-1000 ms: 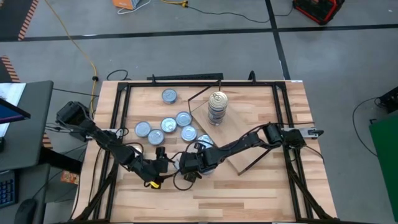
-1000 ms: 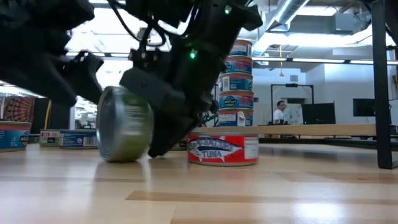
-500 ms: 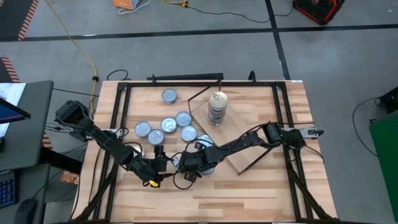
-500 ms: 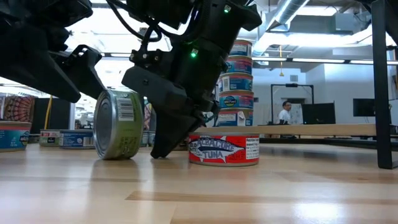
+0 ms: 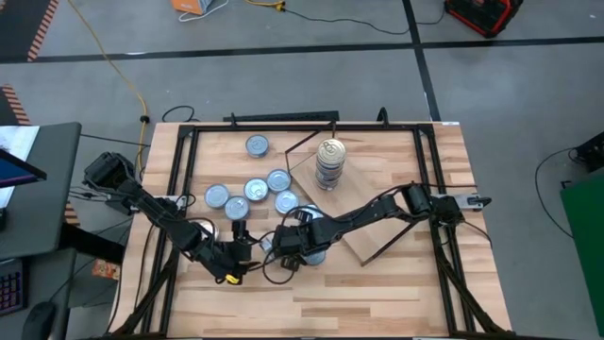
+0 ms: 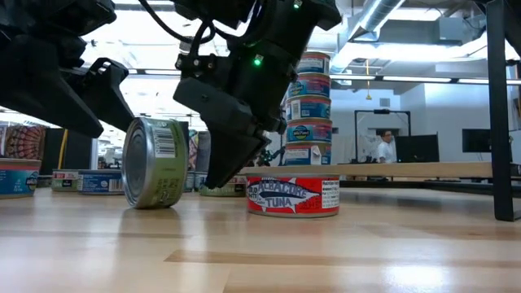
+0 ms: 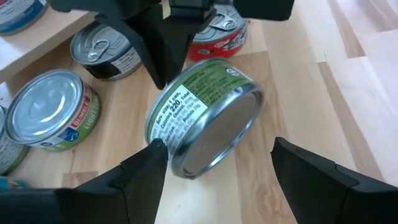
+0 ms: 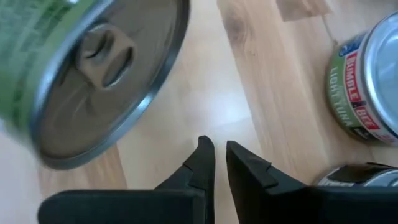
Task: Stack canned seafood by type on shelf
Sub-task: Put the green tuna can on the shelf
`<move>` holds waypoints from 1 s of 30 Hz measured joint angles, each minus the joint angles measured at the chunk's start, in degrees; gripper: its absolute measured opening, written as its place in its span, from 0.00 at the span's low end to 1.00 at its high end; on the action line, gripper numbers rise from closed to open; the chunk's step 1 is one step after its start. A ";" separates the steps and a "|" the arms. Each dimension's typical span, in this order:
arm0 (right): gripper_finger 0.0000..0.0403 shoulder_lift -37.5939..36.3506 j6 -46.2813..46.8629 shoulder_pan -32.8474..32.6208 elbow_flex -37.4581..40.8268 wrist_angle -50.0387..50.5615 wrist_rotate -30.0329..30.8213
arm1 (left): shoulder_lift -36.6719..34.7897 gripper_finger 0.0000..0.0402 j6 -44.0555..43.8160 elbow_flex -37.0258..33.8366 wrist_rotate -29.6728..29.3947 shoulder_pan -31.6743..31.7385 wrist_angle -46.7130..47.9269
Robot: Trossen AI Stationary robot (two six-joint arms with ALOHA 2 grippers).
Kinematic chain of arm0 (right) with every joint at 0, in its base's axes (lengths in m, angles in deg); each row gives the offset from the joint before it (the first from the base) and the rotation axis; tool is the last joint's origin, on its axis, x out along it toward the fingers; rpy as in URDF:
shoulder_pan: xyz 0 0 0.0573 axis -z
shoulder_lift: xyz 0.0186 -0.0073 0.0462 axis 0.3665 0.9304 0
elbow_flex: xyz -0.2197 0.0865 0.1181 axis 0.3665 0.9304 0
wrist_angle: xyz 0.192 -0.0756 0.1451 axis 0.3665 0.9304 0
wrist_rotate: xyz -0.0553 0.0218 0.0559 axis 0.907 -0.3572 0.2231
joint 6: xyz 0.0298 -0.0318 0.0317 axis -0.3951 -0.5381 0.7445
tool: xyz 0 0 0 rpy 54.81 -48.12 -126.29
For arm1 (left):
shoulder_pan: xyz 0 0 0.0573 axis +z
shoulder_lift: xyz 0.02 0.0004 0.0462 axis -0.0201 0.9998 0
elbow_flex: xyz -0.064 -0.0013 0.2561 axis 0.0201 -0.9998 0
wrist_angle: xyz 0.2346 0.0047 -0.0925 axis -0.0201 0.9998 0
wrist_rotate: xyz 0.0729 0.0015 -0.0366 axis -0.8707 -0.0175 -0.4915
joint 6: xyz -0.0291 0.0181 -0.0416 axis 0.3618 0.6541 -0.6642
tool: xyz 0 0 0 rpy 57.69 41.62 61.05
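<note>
We see both arms low over the front middle of the table (image 5: pixel 396 302), meeting around a green-labelled tin (image 6: pixel 153 174) that stands on its edge on the planks. The left gripper (image 7: pixel 214 171) faces the tin's bare bottom with its fingers spread wide, one on each side and neither clearly touching it. The right gripper (image 8: pixel 219 163) is on the tin's other side, just beside the pull-tab lid, with its fingers drawn almost together and holding nothing. In the low view a red-labelled tuna tin (image 6: pixel 293 196) lies flat on the table close to the upright one. Behind it a stack of blue-labelled tins (image 6: pixel 308 110) rises on the shelf (image 5: pixel 363 241), a light board lying at an angle on the right half of the table. From above, the stack (image 5: pixel 328 162) stands near the shelf's far corner. A loose group of flat tins (image 5: pixel 255 190) lies on the table left of the shelf, with a single tin (image 5: pixel 257 145) farther back. A person (image 6: pixel 384 146) stands in the room beyond.
</note>
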 joint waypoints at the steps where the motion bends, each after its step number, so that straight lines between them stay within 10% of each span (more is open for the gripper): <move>1: 0.18 -0.05 -0.04 0.02 0.00 0.17 -0.03 | 0.00 0.69 -0.12 0.00 0.00 -0.13 0.11; 30: 0.78 -6.89 -2.61 -8.60 -0.02 0.96 4.20 | -0.31 0.69 -3.37 2.82 -4.96 -4.44 6.26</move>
